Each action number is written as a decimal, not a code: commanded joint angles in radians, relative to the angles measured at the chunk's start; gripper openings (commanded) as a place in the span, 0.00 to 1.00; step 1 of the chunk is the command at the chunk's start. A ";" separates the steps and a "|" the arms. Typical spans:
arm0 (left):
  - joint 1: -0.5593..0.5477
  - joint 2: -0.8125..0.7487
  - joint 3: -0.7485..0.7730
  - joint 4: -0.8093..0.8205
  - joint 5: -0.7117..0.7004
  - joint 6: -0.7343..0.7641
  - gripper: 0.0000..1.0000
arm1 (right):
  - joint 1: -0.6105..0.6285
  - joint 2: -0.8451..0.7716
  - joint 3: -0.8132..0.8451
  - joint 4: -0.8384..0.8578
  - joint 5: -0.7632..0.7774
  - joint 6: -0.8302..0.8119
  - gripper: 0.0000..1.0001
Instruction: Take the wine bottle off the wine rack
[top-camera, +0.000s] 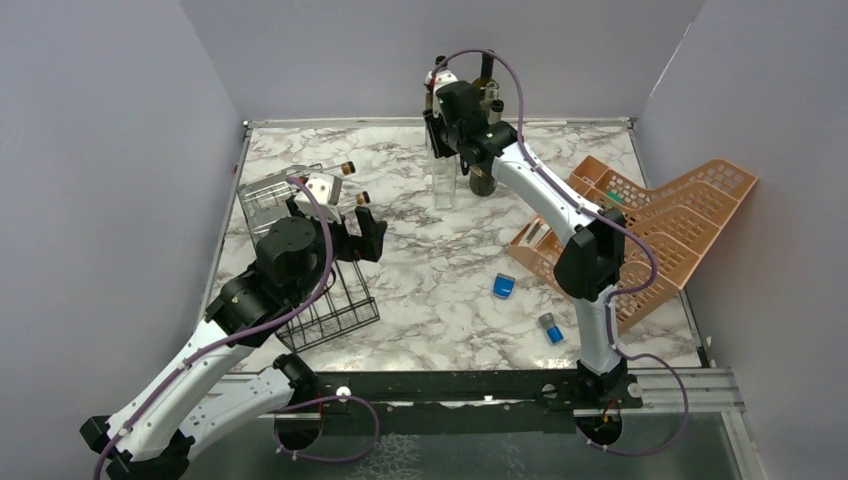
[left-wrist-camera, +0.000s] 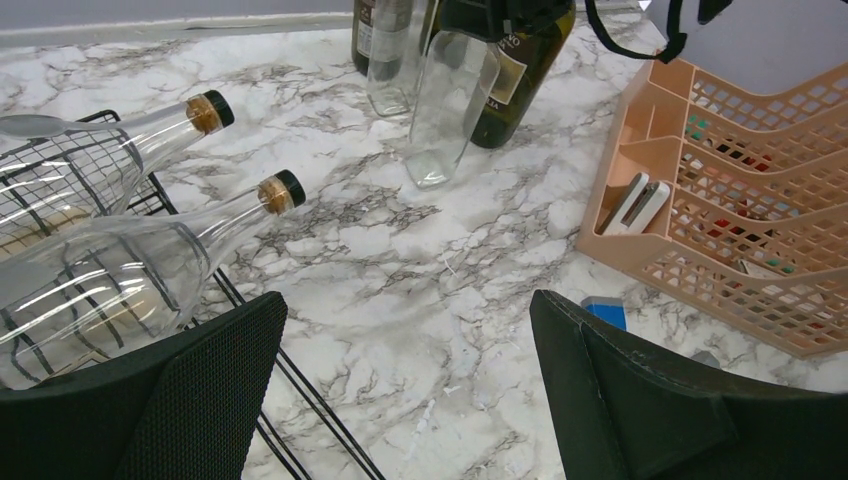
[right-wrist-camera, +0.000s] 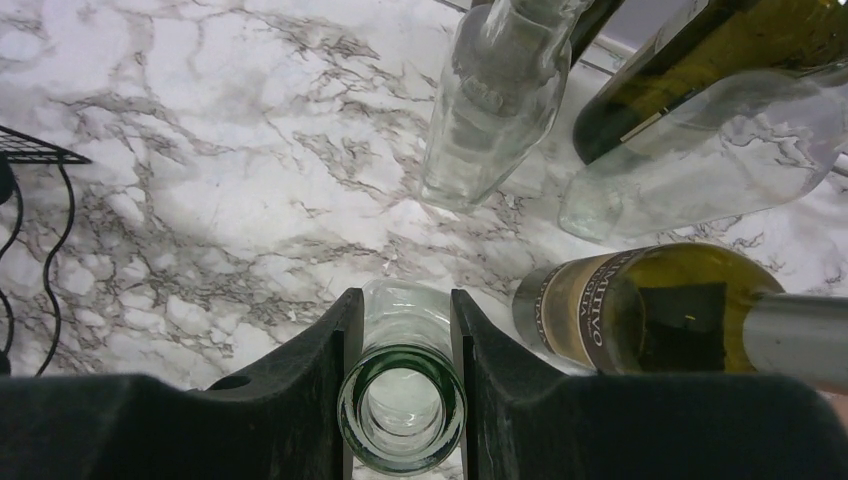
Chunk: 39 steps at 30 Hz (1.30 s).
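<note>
Counts from top cam: 1 wine rack (top-camera: 320, 300) with 2 corked bottles (top-camera: 325, 185) of clear glass lying on it, necks poking past its far-right side. 1 orange organizer (top-camera: 650, 215) sits well right of the rack, w/ 2 small blue items (top-camera: 504, 287) on the marble btwn rack and organizer. An upright bottle cluster (top-camera: 487, 150) stands beyond the rack.

At the rack's right edge the left gripper (top-camera: 362, 235) hovers, claws spread wide, gripping nothing; left wrist cam agrees. Over at the cluster is the right gripper (top-camera: 441, 135). Top cam doesn't show its grip clearly, but right wrist cam has it pinched on the neck of a clear bottle (right-wrist-camera: 402, 405), upright and off the rack. Same cam shows 5 more beside it: 2 clear, 3 green.
</note>
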 joint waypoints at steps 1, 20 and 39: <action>0.003 -0.014 0.013 0.001 0.000 -0.001 0.99 | 0.015 0.053 0.108 -0.020 0.076 -0.021 0.29; 0.004 -0.003 0.018 -0.008 -0.016 0.010 0.99 | 0.015 0.165 0.222 -0.047 0.089 0.021 0.47; 0.003 -0.007 0.008 -0.008 0.033 -0.081 0.99 | 0.027 -0.052 0.155 -0.104 0.020 0.029 0.88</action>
